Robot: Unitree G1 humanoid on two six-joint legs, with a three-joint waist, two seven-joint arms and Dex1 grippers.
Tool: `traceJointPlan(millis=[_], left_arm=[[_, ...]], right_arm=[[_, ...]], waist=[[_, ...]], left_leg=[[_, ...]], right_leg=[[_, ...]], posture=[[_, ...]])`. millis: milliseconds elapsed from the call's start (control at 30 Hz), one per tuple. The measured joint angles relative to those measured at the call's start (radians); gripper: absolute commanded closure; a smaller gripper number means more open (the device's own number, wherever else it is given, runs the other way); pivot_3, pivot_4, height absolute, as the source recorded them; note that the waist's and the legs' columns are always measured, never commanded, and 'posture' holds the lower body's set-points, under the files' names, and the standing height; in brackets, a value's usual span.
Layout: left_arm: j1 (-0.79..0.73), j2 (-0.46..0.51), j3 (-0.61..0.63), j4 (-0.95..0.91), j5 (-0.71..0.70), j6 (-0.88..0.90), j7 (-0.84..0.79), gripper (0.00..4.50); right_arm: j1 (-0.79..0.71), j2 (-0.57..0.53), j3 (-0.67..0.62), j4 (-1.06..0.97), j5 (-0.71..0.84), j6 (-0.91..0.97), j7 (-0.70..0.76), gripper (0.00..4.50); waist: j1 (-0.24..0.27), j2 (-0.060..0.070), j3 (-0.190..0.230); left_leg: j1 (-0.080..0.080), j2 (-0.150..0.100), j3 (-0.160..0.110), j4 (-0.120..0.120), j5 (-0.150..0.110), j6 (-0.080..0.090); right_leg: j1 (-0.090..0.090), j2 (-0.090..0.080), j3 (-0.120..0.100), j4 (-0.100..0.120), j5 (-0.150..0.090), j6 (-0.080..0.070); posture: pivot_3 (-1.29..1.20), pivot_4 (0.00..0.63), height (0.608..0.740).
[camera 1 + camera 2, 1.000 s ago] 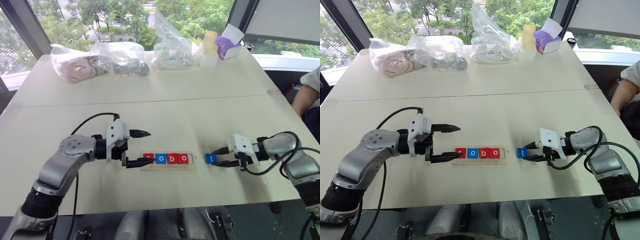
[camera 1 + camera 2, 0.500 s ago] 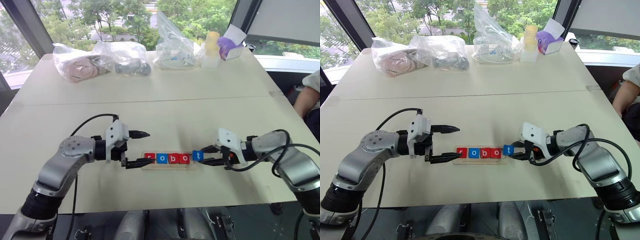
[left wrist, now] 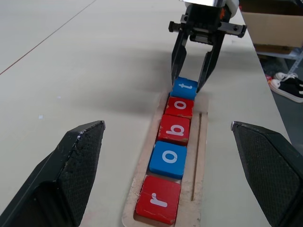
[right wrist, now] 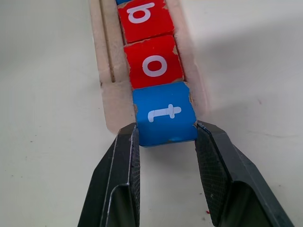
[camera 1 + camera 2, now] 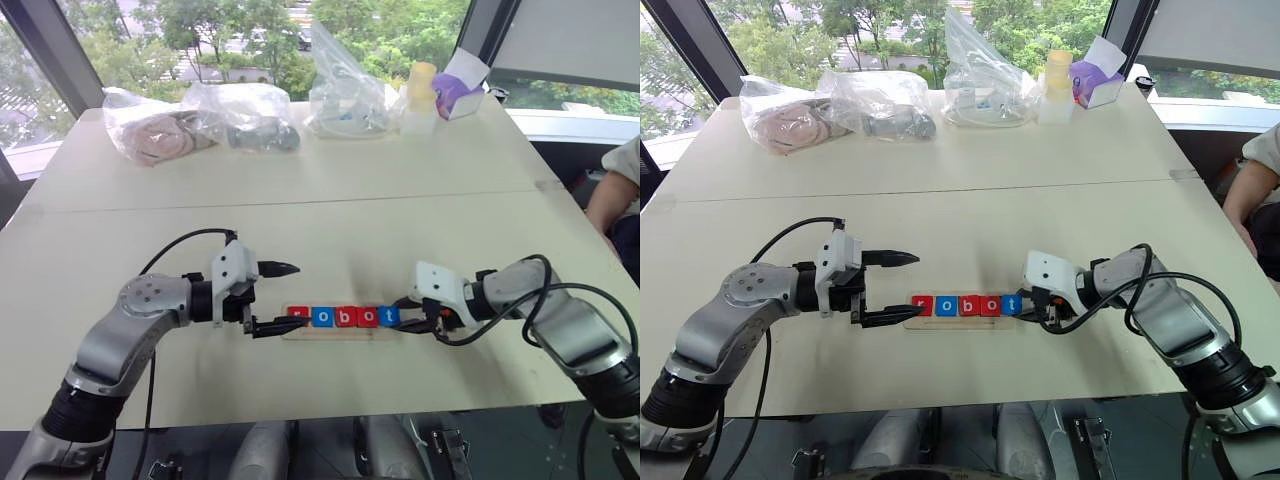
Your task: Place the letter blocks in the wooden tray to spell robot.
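Note:
The wooden tray (image 3: 201, 156) lies near the table's front edge. In it, from left to right, sit a red r (image 3: 157, 201), a blue o (image 3: 169, 158), a red b (image 3: 174, 128) and a red o (image 3: 179, 106). The blue t block (image 4: 164, 113) is at the tray's right end, against the red o and partly over the end rim. My right gripper (image 5: 405, 315) is shut on the t from the right. My left gripper (image 5: 290, 295) stands open at the tray's left end, one finger beside the r, holding nothing.
Several clear plastic bags (image 5: 245, 115) lie along the table's far edge, with a yellow-capped bottle (image 5: 418, 100) and a purple box (image 5: 460, 85) beside them. A person's arm (image 5: 615, 190) shows at the right edge. The table's front edge is close below the tray.
My right gripper has carried the blue t leftward from the bare table to the tray's right end. The left arm has stayed still.

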Motion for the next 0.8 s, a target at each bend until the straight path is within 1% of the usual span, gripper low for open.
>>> traceJointPlan(millis=[233,800], left_arm=[[0.000,-0.001,0.000,-0.006,-0.001,0.001,0.006,0.00],[0.014,-0.004,0.000,-0.032,-0.004,0.019,0.025,0.00]], right_arm=[[-0.003,0.002,0.005,-0.001,0.000,0.000,0.000,3.42],[-0.042,0.051,0.047,0.000,-0.010,0.009,-0.006,3.42]], waist=[[0.000,0.000,0.000],[-0.001,0.000,0.000]], left_leg=[[0.000,0.000,0.000,0.000,0.000,0.000],[0.000,0.000,0.000,0.000,0.000,0.000]], right_leg=[[0.000,0.000,0.000,0.000,0.000,0.000],[0.000,0.000,0.000,0.000,0.000,0.000]], posture=[[0.00,0.150,0.740],[0.00,0.150,0.740]])
